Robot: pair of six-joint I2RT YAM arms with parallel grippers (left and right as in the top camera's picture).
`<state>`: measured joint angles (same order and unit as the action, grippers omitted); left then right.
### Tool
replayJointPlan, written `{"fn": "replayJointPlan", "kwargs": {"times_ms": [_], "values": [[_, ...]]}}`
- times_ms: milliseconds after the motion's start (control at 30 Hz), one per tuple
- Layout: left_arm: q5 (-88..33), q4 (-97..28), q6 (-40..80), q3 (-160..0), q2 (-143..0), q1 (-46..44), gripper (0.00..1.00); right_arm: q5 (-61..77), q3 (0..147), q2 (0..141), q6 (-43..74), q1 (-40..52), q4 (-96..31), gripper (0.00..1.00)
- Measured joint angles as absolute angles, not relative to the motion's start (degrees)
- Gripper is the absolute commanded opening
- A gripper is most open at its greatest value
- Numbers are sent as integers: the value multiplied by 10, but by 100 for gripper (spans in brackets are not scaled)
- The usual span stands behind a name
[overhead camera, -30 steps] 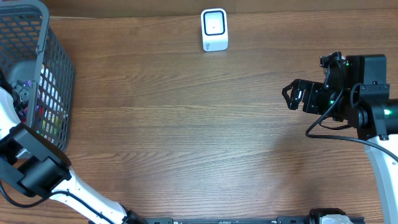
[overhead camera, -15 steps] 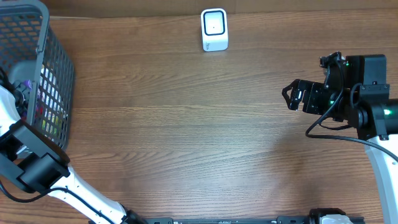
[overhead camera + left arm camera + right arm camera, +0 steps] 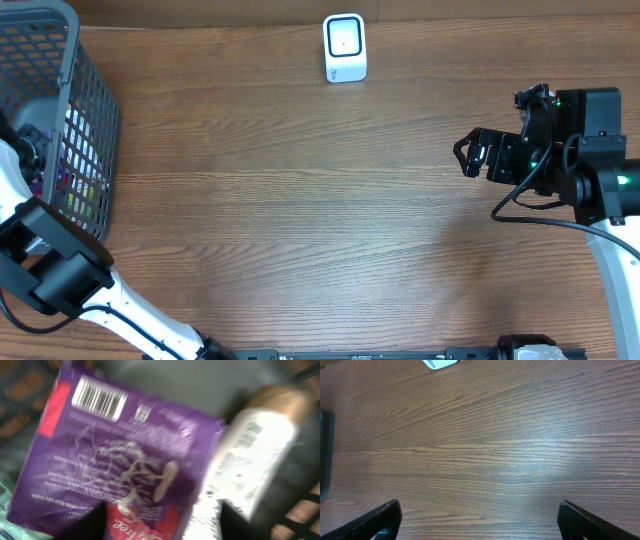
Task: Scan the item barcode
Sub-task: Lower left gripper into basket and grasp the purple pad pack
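Overhead evenly lit and sharp; purple packet [image 3: 115,460] smeared by motion blur; soft glare on table [image 3: 555,445].

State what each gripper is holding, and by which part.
Nothing visibly: the right gripper is open over the table; the left gripper is open above the purple packet, not closed on it.

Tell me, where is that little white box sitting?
In the overhead view the little white box stands at the far edge of the table, between the wire basket on the left and the right gripper.
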<state>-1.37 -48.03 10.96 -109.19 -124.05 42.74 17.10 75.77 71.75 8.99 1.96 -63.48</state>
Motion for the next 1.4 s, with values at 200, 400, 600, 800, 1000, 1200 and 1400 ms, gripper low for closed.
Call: {"fn": "replayJointPlan", "kwargs": {"times_ms": [200,400,600,800,1000,1200,1400], "values": [[-41,-474,89,-1098,-1235,427,98,171,758,717,90,20,-635,100],[-59,-470,64,-1098,-1258,427,98,171,758,717,90,20,-635,100],[-58,-472,47,-1099,-1286,427,86,171,758,717,90,20,-635,100],[-29,-486,40,-1104,-1293,429,16,171,758,717,90,20,-635,100],[-28,-489,39,-1112,-1294,428,4,171,758,717,90,20,-635,100],[-28,-519,39,-1125,-1294,428,4,171,758,717,90,20,-635,100],[-31,-611,43,-1228,-1292,427,4,171,758,717,90,20,-635,100]]}}
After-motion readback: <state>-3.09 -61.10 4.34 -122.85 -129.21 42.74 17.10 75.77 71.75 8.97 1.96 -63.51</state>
